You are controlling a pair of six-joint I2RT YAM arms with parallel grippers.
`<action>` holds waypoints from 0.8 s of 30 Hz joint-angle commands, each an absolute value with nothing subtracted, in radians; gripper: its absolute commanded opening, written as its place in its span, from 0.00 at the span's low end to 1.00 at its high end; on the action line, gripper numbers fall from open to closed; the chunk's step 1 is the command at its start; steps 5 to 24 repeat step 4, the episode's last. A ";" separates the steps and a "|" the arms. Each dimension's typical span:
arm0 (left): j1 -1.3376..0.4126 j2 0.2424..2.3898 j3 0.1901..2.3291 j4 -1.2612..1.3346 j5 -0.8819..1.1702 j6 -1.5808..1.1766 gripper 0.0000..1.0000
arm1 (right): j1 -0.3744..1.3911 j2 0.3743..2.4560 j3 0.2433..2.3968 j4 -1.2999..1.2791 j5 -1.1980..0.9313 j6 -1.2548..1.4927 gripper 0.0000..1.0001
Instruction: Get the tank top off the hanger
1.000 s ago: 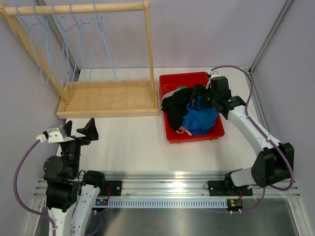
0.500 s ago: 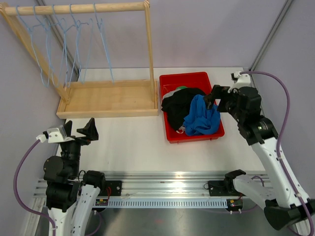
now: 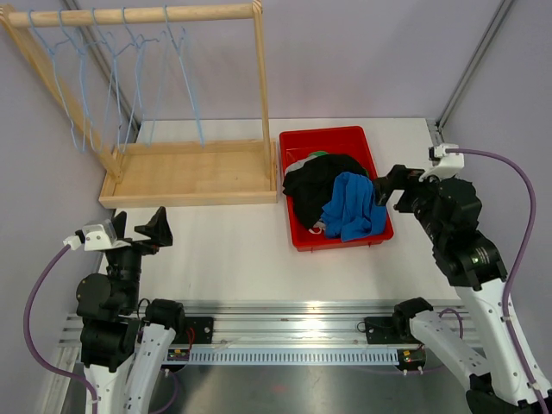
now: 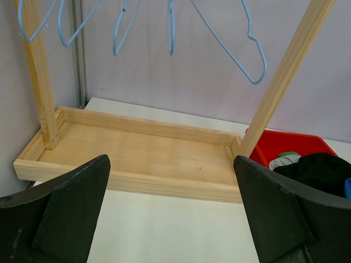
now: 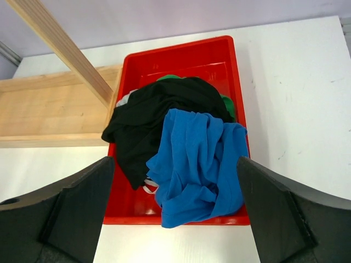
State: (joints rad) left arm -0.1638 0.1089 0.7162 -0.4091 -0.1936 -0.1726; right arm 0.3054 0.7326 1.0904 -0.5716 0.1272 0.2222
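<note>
Several bare light-blue wire hangers (image 3: 129, 78) hang on the wooden rack (image 3: 181, 172) at the back left; they also show in the left wrist view (image 4: 230, 49). No garment is on any of them. A blue tank top (image 3: 349, 207) lies crumpled on black clothes (image 3: 310, 185) in the red bin (image 3: 332, 138); it also shows in the right wrist view (image 5: 197, 159). My right gripper (image 3: 390, 187) is open and empty, just right of the bin. My left gripper (image 3: 138, 228) is open and empty at the near left.
The wooden rack has a tray base (image 4: 137, 159) and an upright post (image 4: 279, 76) next to the red bin (image 5: 219, 52). Grey walls close the back and sides. Bare white table (image 3: 233, 259) lies between the arms.
My right arm has drawn back from over the red bin to the right and toward its base. The blue tank top stays in the bin. The left arm has not moved.
</note>
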 commanded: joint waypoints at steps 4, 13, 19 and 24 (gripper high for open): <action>-0.169 0.127 0.736 -0.371 -0.175 -0.161 0.99 | 0.305 0.736 1.089 -0.568 0.158 0.219 1.00; -0.169 0.127 0.736 -0.371 -0.175 -0.161 0.99 | 0.305 0.736 1.089 -0.568 0.158 0.219 1.00; -0.169 0.127 0.736 -0.371 -0.175 -0.161 0.99 | 0.305 0.736 1.089 -0.568 0.158 0.219 1.00; -0.169 0.127 0.736 -0.371 -0.175 -0.161 0.99 | 0.305 0.736 1.089 -0.568 0.158 0.219 1.00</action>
